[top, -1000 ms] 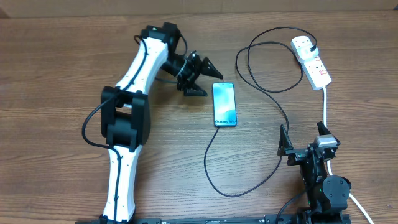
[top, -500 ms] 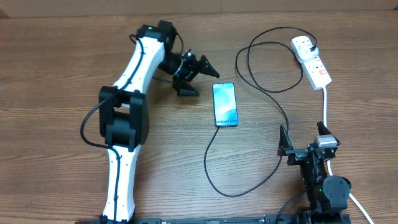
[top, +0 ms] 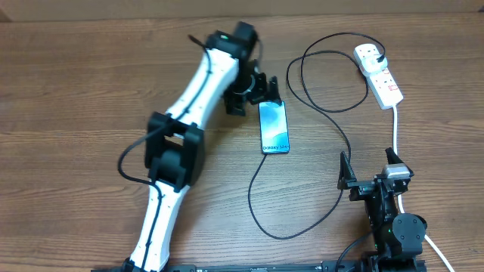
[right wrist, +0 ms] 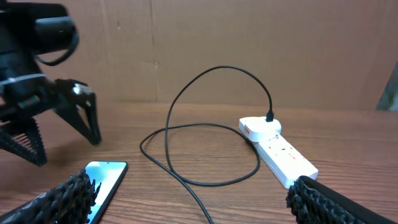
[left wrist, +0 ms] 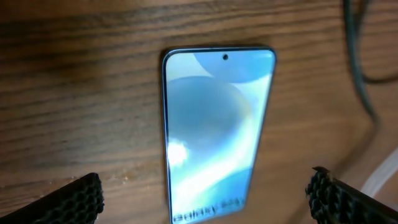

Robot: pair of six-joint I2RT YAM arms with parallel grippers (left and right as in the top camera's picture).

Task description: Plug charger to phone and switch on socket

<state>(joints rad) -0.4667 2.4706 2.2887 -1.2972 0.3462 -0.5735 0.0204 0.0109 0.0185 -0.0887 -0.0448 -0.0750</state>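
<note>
The phone (top: 274, 127) lies flat, screen up, near the table's middle, its "Galaxy S24" text at the near end. My left gripper (top: 265, 92) hovers open over the phone's far end. In the left wrist view the phone (left wrist: 214, 130) sits between the spread fingertips (left wrist: 74, 199). The black charger (top: 342, 128) loops from its plug in the white socket (top: 380, 73) down to the phone's near end; I cannot tell if its tip is seated. My right gripper (top: 369, 172) rests open at the front right, holding nothing.
The socket's thick white cord (top: 396, 128) runs toward the front right, past my right arm. A cardboard wall (right wrist: 249, 43) stands behind the table. In the right wrist view the socket (right wrist: 280, 149), charger loop (right wrist: 211, 134) and phone (right wrist: 106, 180) lie ahead.
My left arm has swung right, from left of the phone to over its far end, and its jaws have spread wider. The right arm, phone and cable have not moved.
</note>
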